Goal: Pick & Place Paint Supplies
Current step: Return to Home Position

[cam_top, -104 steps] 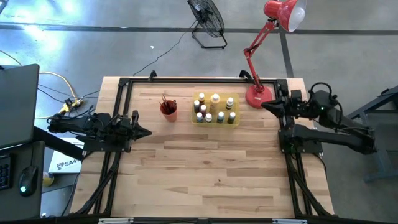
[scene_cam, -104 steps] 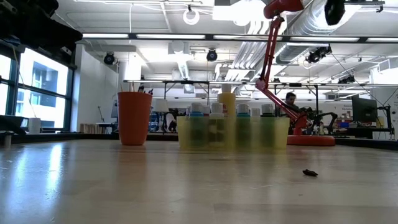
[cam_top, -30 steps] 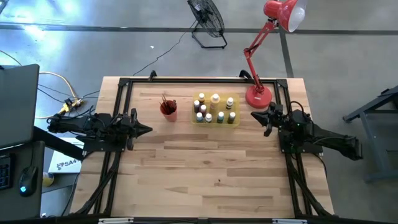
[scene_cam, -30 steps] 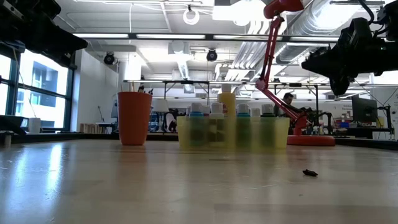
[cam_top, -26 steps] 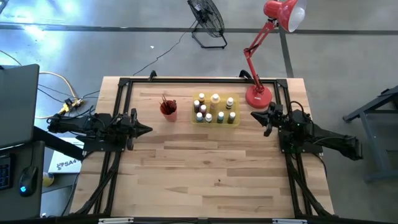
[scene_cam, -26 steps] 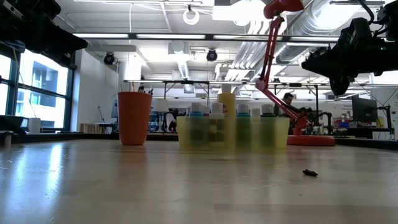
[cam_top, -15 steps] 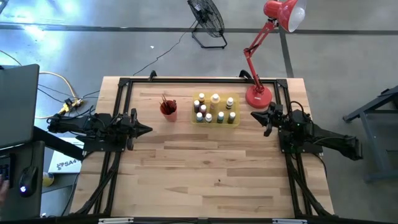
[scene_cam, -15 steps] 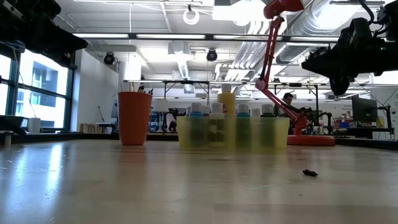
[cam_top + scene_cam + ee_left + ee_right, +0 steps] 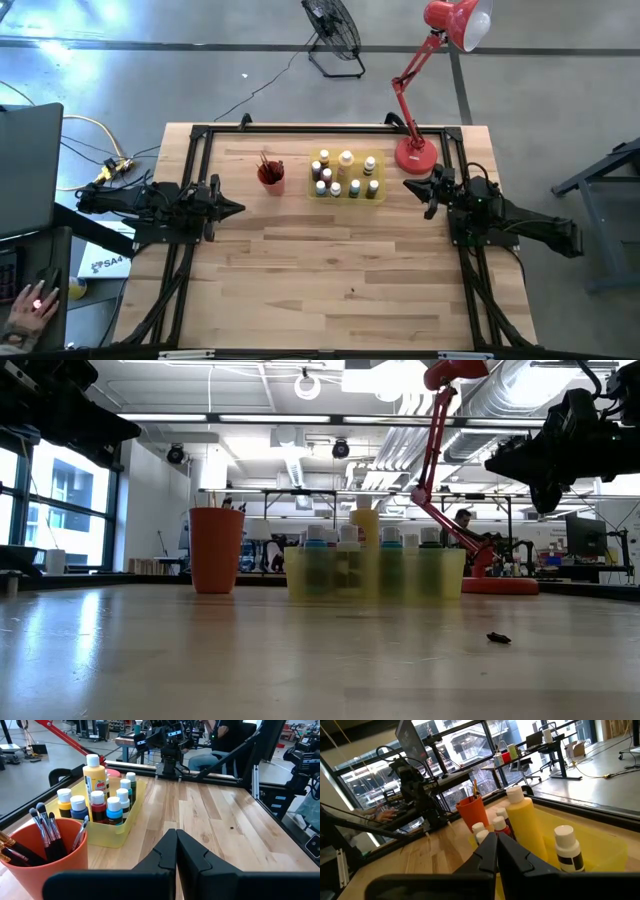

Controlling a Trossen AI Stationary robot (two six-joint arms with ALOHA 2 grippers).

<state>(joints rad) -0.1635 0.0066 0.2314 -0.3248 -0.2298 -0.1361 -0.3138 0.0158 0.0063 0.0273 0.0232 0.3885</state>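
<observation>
In the upper middle of the high view, the paint bottles (image 9: pixel 336 188) stand in the tray (image 9: pixel 359 171). The cup (image 9: pixel 270 177) holding the paintbrushes (image 9: pixel 267 160) sits just left of it, and the desk lamp's base (image 9: pixel 415 157) right. The left gripper (image 9: pixel 238 210) and right gripper (image 9: pixel 408 186) flank them at the table's (image 9: pixel 330 270) side edges.

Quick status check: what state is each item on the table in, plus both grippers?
orange cup: upright
paintbrushes: standing in the orange cup, bristles up
yellow tray: flat on the table, beside the cup
paint bottles: upright, capped, inside the yellow tray
left gripper: shut, empty, at the table's left edge
right gripper: shut, empty, at the table's right edge
red lamp: upright on the table
</observation>
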